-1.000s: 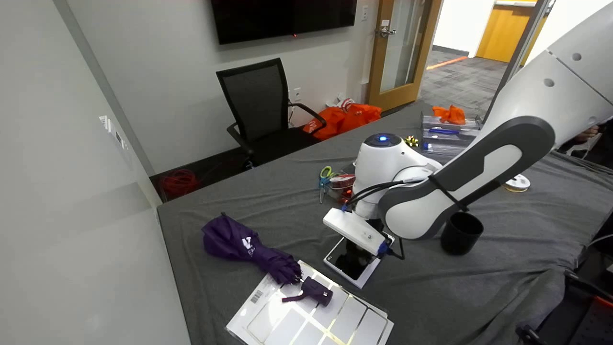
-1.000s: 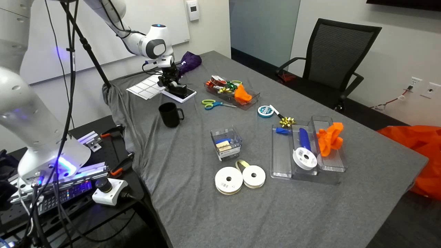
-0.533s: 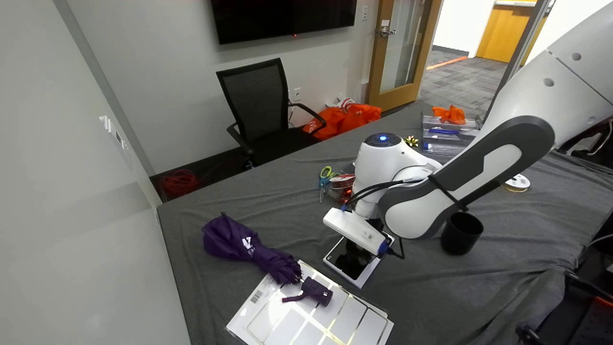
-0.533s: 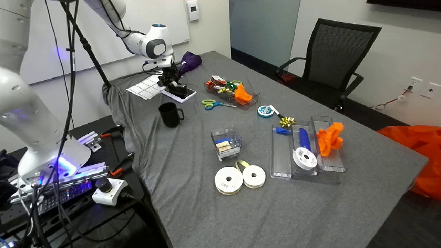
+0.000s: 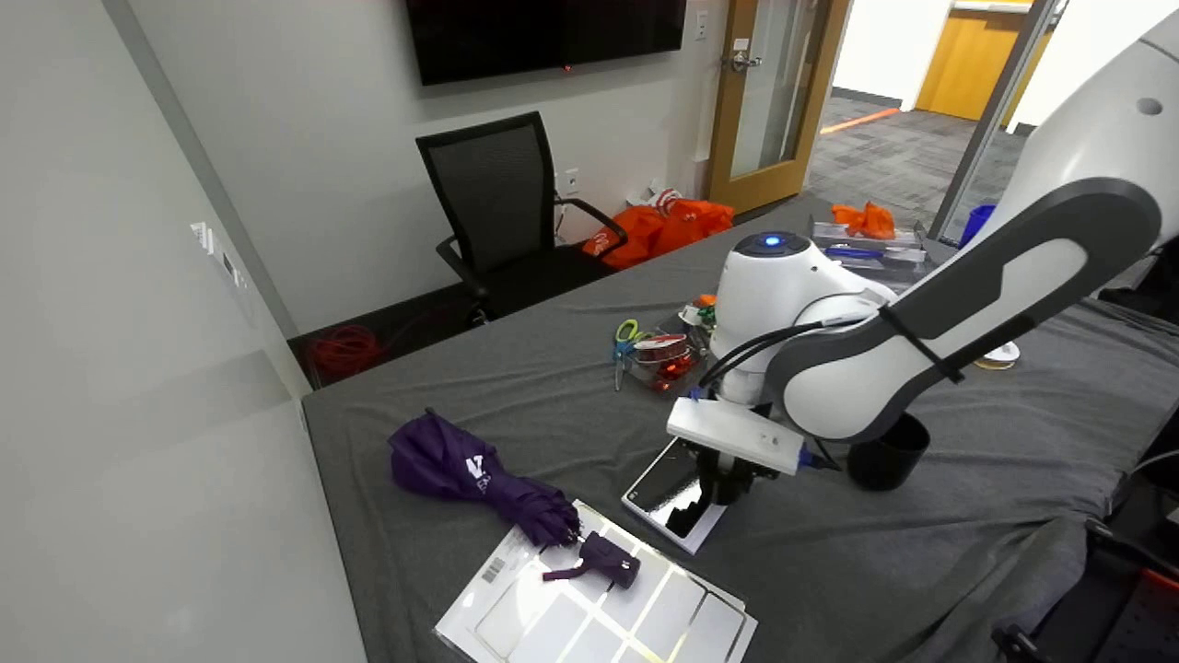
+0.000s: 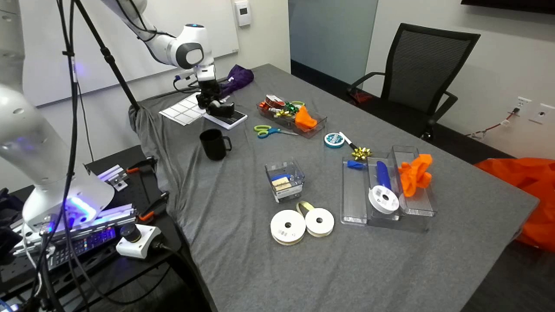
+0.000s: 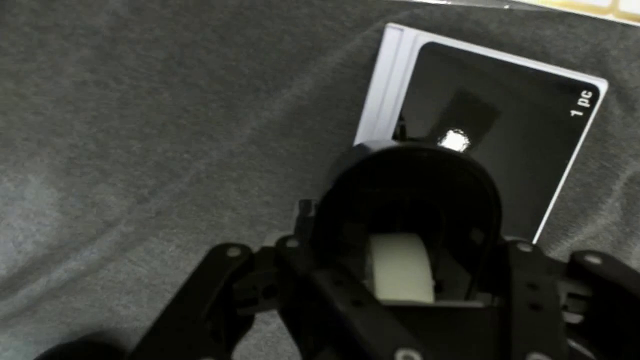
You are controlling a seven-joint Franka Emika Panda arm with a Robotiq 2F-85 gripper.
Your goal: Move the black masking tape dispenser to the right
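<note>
While gripper (image 7: pixel 407 235) clamps tape dispenser (image 7: pixel 410 200) overlapping edge of dark slab (image 7: pixel 525 135), cloth (image 7: pixel 150 130) stretches left in wrist view.

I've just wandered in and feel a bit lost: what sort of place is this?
Probably an office meeting room, judging by the large wall-mounted screen, the mesh-backed office chair and, in an exterior view, what looks like a whiteboard.

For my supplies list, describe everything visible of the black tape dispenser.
The black masking tape dispenser is low, apparently plastic, with a rounded end and a pale curved piece inside. The fingers grip it from both sides. In the wrist view it hides part of the flat white-edged box; whether they touch is unclear.
</note>
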